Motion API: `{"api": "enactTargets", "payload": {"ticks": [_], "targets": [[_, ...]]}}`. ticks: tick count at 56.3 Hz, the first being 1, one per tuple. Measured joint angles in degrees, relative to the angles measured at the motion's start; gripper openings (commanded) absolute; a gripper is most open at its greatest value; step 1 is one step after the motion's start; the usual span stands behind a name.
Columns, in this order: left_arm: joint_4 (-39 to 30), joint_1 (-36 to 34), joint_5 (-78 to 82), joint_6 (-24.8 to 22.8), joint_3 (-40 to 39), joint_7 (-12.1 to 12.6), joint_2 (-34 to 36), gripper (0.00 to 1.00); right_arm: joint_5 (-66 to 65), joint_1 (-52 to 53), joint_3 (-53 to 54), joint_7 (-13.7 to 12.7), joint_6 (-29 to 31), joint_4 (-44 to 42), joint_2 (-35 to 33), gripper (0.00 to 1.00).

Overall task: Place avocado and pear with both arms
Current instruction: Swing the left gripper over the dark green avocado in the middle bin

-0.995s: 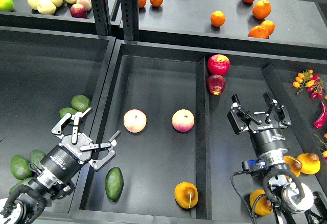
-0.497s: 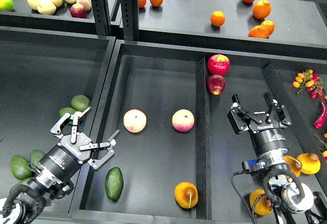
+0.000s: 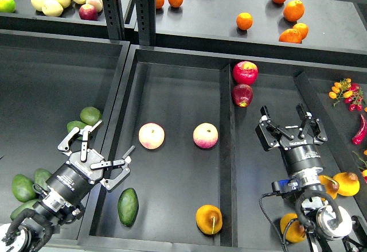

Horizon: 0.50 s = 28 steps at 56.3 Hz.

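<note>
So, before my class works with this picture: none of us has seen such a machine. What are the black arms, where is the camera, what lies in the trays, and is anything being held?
The camera sits in the robot's head, looking forward and down. The two black arms are its own. Each ends in a two-finger gripper: the left gripper and the right gripper. Both are open and hold nothing. In the middle tray lie a slim dark avocado, an orange-yellow pear and two pale apples. Two red apples lie further back, rounder avocados in the left tray, and oranges on the shelf behind.
</note>
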Motion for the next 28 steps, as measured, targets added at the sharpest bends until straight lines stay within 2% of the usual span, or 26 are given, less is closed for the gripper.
{"api": "enactTargets", "payload": {"ticks": [8, 18, 21, 24, 28], "targets": [[0.0, -7.25, 4.49, 0.0, 0.26, 0.58, 0.0, 0.99, 0.03, -0.07, 0.0, 0.0, 0.0, 0.0, 0.0, 1.0], [0.15, -17.64, 10.07, 0.0, 1.73, 1.76, 0.0, 0.99, 0.09, -0.08, 0.0, 0.0, 0.0, 0.0, 0.0, 1.0], [0.46, -22.92, 10.49, 0.0, 3.98, 1.89, 0.07, 0.99, 0.09, -0.08, 0.0, 0.0, 0.0, 0.0, 0.0, 1.0], [0.51, -24.49, 10.51, 0.0, 5.48, 1.92, 0.87, 0.99, 0.09, -0.08, 0.0, 0.0, 0.0, 0.0, 0.0, 1.0], [0.53, -27.39, 10.48, 0.0, 10.08, 1.94, 5.21, 0.99, 0.1, -0.08, 0.0, -0.01, 0.0, 0.0, 0.0, 1.0]]}}
